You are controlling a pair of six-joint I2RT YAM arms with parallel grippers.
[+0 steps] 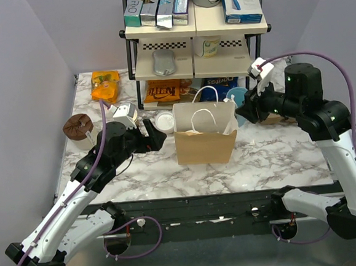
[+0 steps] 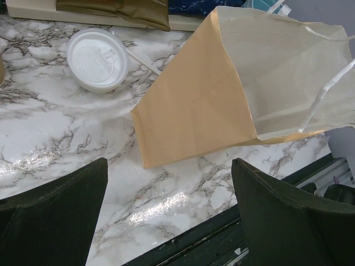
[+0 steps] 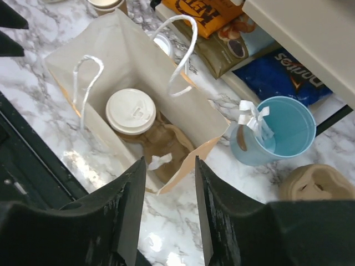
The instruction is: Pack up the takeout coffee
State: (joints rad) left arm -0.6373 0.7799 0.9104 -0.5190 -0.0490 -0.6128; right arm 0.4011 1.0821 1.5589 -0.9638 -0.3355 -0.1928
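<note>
The takeout coffee [image 3: 131, 112], a tan cup with a white lid, stands upright inside the open brown paper bag [image 3: 125, 52] on crumpled brown paper. My right gripper [image 3: 169, 163] hovers above the bag's right edge. Its fingers are apart and hold nothing, and the bag's torn rim shows in the gap below them. From above, the bag [image 1: 205, 143] stands mid-table with the right gripper [image 1: 245, 112] at its right edge. My left gripper [image 1: 157, 138] is open just left of the bag. In its own view the left gripper [image 2: 169, 221] spans bare marble in front of the bag [image 2: 199, 111].
A loose white lid [image 2: 97, 58] lies left of the bag. A light-blue cup [image 3: 277, 130] and a moulded cup carrier [image 3: 319, 183] sit right of it. The shelf rack [image 1: 196, 45] with snack bags [image 1: 162, 91] stands behind. A brown object [image 1: 77, 125] lies far left.
</note>
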